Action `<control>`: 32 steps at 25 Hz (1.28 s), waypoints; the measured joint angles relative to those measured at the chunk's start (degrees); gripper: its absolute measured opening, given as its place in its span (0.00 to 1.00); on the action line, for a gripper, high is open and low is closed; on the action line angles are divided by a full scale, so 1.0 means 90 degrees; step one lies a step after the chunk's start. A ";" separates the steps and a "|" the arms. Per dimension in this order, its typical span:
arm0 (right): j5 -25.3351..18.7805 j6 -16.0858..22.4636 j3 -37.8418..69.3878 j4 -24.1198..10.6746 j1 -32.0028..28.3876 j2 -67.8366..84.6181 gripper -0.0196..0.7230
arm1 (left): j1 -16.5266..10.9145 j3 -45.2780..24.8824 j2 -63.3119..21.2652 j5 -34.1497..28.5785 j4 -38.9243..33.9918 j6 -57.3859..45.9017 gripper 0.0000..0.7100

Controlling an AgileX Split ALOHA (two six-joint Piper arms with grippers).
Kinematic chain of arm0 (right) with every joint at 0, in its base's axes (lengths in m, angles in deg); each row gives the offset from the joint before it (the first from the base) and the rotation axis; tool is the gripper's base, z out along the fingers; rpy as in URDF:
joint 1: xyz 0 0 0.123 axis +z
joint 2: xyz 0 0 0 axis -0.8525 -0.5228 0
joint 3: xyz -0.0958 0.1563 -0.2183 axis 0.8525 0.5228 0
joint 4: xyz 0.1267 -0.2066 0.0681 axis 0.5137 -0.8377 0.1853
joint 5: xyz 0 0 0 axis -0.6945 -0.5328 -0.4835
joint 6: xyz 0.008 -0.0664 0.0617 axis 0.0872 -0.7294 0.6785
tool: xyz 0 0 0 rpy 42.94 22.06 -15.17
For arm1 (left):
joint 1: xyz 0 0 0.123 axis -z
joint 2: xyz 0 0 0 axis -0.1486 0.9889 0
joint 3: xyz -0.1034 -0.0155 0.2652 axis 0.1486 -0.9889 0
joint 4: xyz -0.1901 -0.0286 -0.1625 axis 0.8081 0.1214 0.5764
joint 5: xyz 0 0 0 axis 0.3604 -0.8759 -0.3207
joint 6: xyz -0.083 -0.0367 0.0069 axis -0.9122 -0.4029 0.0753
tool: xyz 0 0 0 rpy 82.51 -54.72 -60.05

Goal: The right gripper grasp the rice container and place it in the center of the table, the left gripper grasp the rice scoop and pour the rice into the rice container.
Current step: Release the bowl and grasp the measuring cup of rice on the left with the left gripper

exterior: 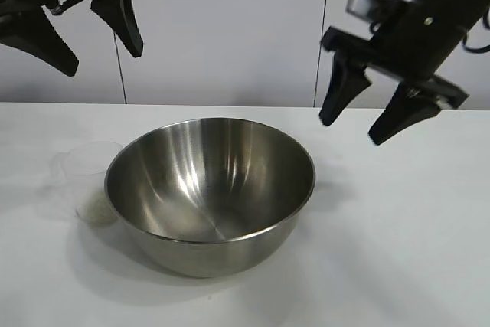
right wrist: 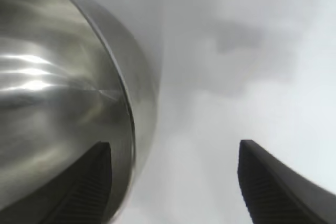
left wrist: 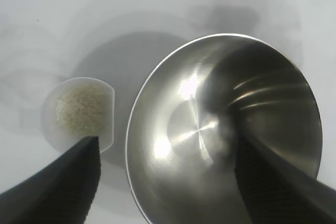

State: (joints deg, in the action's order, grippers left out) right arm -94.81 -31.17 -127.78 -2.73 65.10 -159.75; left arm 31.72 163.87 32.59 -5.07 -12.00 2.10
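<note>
We see the right pincer (exterior: 351,129) and left pincer (exterior: 102,61) spread, empty, above the rice container (exterior: 210,193); the rice scoop (exterior: 90,181) stands beside it.

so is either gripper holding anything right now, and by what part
Nothing is held. The left gripper and right gripper both hang open above the table, clear of the bowl and the scoop.

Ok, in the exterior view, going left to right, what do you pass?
Left gripper, raised and open → rice scoop holding rice on the table → rice container → right gripper, raised and open.
</note>
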 joint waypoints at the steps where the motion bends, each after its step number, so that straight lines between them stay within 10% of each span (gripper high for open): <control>1: -0.0055 0.0000 0.0000 -0.0063 -0.0074 0.0119 0.66 | 0.0000 0.0000 0.0000 0.0000 0.0000 0.0000 0.74; 16: -0.0187 0.0050 0.0000 -0.0409 -0.0203 0.0459 0.66 | 0.0000 0.0000 0.0000 0.0018 -0.0026 0.0000 0.73; 24: -0.0187 0.0057 0.0000 -0.0409 -0.0203 0.0459 0.66 | 0.0000 -0.0047 -0.0028 -0.0020 -0.1007 0.0374 0.57; 32: -0.0187 0.0057 0.0000 -0.0451 -0.0203 0.0459 0.66 | -0.0009 -0.2277 -0.1757 0.2076 -0.0911 0.0823 0.56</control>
State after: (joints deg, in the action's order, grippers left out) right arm -96.49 -30.65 -127.78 -6.79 63.27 -155.62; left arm 31.64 143.38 16.77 13.61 -20.20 9.51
